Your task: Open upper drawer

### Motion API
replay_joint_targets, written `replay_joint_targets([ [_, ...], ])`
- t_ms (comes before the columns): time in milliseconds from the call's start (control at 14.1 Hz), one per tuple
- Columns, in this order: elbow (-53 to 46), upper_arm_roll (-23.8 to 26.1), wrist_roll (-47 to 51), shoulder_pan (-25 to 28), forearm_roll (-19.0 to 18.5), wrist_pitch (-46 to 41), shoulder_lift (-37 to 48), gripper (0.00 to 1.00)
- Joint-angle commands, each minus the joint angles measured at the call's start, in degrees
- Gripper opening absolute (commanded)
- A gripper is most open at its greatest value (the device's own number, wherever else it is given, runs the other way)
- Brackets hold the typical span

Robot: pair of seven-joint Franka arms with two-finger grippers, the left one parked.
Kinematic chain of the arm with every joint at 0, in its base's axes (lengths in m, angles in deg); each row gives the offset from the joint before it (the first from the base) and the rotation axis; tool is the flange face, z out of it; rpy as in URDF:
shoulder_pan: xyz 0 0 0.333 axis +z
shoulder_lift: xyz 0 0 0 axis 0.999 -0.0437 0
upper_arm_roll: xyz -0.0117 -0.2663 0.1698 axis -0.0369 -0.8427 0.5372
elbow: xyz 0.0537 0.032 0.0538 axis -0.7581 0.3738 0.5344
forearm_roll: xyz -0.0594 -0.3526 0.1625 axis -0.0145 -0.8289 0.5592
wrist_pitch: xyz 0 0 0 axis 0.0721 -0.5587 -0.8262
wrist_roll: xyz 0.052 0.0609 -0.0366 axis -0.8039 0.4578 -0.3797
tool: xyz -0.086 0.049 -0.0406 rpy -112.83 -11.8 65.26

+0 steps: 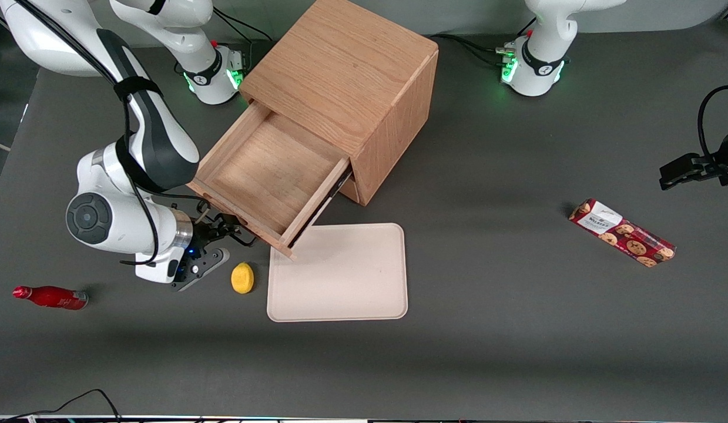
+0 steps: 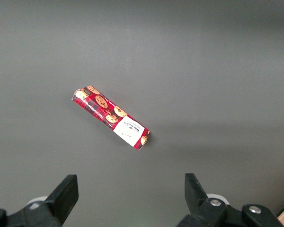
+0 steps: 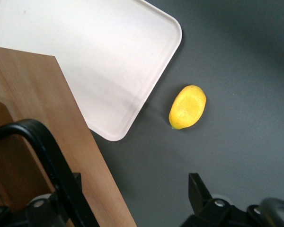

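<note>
The upper drawer (image 1: 269, 176) stands pulled well out of the cabinet (image 1: 346, 82), and its front corner overhangs the edge of the cream tray (image 1: 340, 273). The claw (image 1: 225, 226) sits at the drawer's front by the dark handle (image 3: 47, 156), its fingers spread, one on each side of the handle. Just nearer the front camera lies a yellow lemon (image 1: 242, 277), close beside the tray, leaving only a narrow strip of bare desk (image 1: 487, 352) between them. A red bottle (image 1: 51, 297) lies farther toward the working arm's end. The biscuit packet (image 1: 622, 232) lies well apart toward the parked arm's end, with open desk around it.
</note>
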Motion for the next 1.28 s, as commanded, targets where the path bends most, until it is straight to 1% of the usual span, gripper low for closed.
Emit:
replay_joint_targets([
  [0,-3.55,0.35,-0.75,-0.29,-0.33,-2.85,0.14,1.0],
  [496,-9.7,0.44,-0.67,-0.21,-0.33,-11.1,0.31,1.0],
  [709,-11.9,-0.26,0.29,-0.29,-0.33,-15.32,2.85,1.0],
  [851,-11.91,-4.2,3.18,-0.21,0.11,-15.51,6.71,1.0],
  [1063,-11.73,-8.95,12.57,-0.12,-0.15,-15.51,12.16,1.0],
  [1205,-11.64,-12.29,15.84,-0.12,-0.16,-15.6,15.59,1.0],
])
